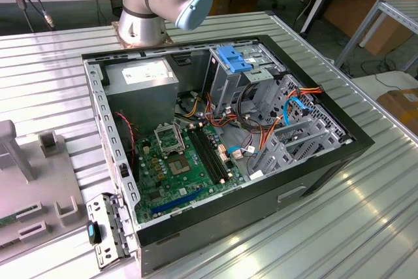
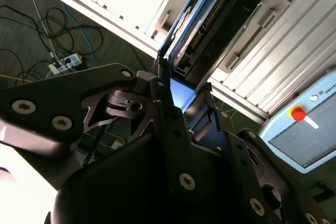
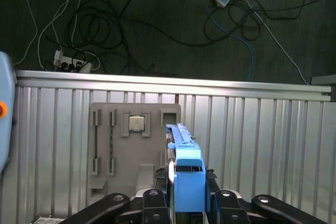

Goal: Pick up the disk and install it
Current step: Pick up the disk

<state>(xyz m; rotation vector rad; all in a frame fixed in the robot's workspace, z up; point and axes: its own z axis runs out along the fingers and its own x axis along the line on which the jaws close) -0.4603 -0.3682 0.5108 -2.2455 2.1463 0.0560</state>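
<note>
Disk [image 3: 188, 153] in its blue bracket stands on edge between the black fingers [image 3: 212, 181] of the gripper [image 3: 188, 179], which are closed against its two sides in both wrist views. In the first wrist view it hangs over the ribbed metal table [image 3: 262, 145], near a grey fixture plate [image 3: 105, 145] carrying a small square chip [image 3: 136, 123]; it seems clear of the surface. In the exterior view the open computer case [image 1: 313, 181] lies just beside the arm's base [image 1: 140, 11]

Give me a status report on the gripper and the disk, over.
Gripper shut on the disk, held edge-on. Disk not yet in the computer case. Grey fixture tray ahead of it.
</note>
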